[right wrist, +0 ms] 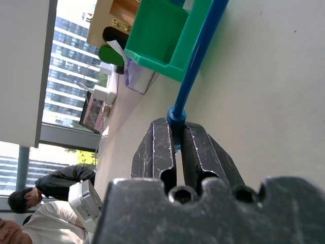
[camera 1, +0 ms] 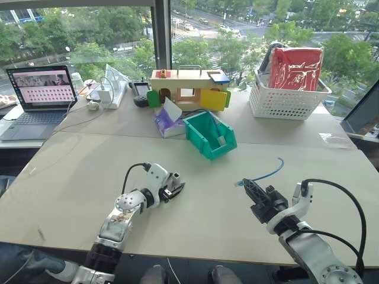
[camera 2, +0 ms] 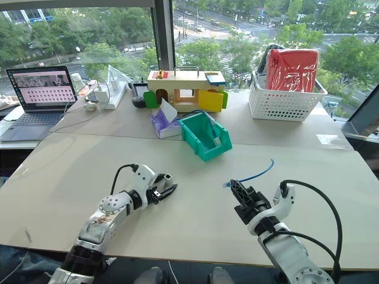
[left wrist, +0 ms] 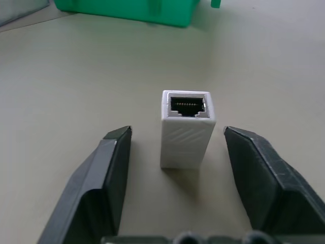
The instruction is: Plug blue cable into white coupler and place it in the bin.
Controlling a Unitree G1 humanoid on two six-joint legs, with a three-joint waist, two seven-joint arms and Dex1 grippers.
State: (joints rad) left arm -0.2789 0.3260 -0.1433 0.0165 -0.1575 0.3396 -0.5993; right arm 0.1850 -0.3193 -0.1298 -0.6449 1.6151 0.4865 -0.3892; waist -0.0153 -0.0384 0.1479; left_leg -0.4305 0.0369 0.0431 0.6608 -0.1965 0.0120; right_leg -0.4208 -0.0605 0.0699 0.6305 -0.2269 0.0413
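Black fingers (left wrist: pixel 96 183) of the left gripper (camera 1: pixel 173 190) straddle the coupler (left wrist: pixel 187 127), open, not touching. Right gripper (right wrist: pixel 179 147) clamps the cable (camera 1: pixel 267 173), lower right (bin (camera 1: pixel 208 135) at centre). Uneven closing could tip the coupler or twist its socket away.

Daylight falls on a pale table (camera 1: pixel 71 177) across the frame. Big windows (camera 1: pixel 83 29) along the top show green trees (camera 1: pixel 237 41) and a street; a dark window post (camera 1: pixel 161 32) stands upper centre.
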